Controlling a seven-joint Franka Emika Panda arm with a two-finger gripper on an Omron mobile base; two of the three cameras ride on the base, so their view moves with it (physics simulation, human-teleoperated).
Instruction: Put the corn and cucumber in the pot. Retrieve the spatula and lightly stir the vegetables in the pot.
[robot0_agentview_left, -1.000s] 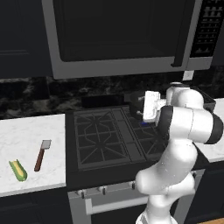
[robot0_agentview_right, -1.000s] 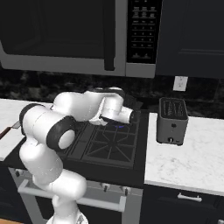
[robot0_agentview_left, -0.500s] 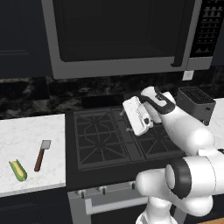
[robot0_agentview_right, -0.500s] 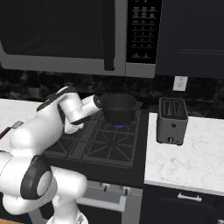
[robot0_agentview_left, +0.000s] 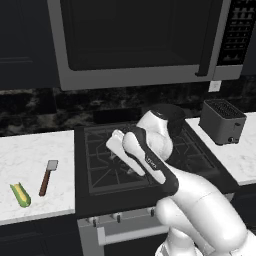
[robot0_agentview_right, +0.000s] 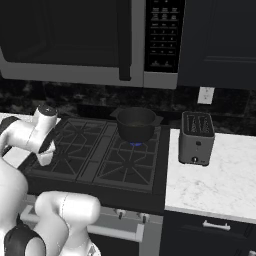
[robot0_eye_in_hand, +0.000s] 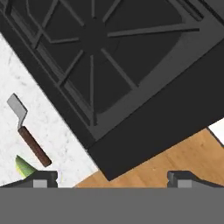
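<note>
Right base view: the pot (robot0_agentview_right: 136, 123), round and dark with straight sides and small side handles, stands on the rear right burner of the stove (robot0_agentview_right: 80, 160), over a small blue flame; its inside is dark and what it holds cannot be told. Left base view: the corn (robot0_agentview_left: 20, 194), a yellow cob partly wrapped in bright green husk, lies on the white marble desk (robot0_agentview_left: 30, 155) to the left of the stove, near the front edge. Just beside it, to the right and apart from it, lies the spatula (robot0_agentview_left: 48, 176), with its flat light grey blade pointing toward the wall and its slim reddish-brown handle pointing forward. Hand view: the spatula (robot0_eye_in_hand: 27, 132) and a green tip of the corn (robot0_eye_in_hand: 24, 166) appear at lower left on the marble; the hand (robot0_eye_in_hand: 112, 177) hangs over the front left corner of the stove with its two fingers spread wide apart and nothing between them. Right base view: a boxy grey toaster (robot0_agentview_right: 196, 138) stands on the desk right of the stove, well apart from the pot. A microwave (robot0_agentview_right: 85, 40) hangs above the stove.
</note>
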